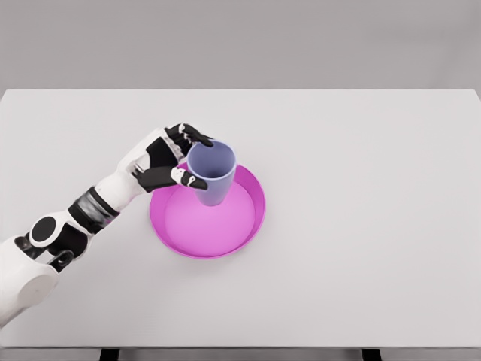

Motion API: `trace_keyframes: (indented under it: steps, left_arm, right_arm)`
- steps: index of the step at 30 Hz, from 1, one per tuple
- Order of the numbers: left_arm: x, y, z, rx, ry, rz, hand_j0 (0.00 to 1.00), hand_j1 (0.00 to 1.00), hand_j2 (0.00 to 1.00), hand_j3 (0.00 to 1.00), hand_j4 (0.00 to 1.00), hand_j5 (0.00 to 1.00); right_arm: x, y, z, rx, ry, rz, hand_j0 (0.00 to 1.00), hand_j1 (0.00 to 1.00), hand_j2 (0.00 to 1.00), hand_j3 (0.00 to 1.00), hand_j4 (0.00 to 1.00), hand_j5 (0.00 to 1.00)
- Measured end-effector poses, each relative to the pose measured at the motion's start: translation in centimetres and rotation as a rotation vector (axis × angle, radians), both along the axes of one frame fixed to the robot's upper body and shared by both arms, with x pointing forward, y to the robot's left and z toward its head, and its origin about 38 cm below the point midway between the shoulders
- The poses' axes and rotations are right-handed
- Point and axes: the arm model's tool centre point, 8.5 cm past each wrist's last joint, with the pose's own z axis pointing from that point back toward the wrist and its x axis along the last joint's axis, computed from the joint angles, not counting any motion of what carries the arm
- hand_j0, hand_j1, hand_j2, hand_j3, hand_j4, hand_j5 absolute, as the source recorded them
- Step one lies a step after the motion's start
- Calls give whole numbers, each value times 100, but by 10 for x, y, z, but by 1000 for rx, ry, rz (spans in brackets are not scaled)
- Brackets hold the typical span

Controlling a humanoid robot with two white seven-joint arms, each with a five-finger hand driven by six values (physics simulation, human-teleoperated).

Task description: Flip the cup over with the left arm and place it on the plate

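One left hand (174, 158) clamped on one upright lavender cup (212, 173), over one magenta plate (207, 214), one white table (361, 226).

cup (213, 171): 1 | plate (197, 239): 1 | table (361, 188): 1 | hand (169, 156): 1
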Motion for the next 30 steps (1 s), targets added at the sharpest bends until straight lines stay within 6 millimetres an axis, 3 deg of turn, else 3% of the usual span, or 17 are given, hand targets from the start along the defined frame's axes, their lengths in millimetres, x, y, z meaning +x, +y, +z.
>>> trace_keyframes:
  steps: [25,30]
  left_arm:
    - [8,6,-40,44,92,53,47,47,47,47,47,47]
    - [6,5,-42,42,94,48,68,68,68,68,68,68]
  right_arm:
    - [0,0,0,0,0,0,100,100,100,100,100,100]
    - [0,0,0,0,0,0,100,100,100,100,100,100]
